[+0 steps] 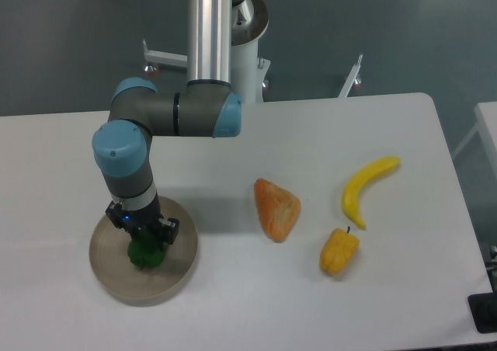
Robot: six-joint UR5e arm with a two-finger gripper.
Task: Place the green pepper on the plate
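Green pepper (145,252) sits low over the middle of the plate (177,276), gripped from above by the end effector (144,241), whose fingers appear clamped on its top. Whether the pepper actually touches the dish cannot be told. Releasing well likely means opening only once it rests flat, then lifting straight up. A banana (368,185), yellow-orange pepper (338,251) and orange wedge (276,209) lie well apart on the surface (311,312).
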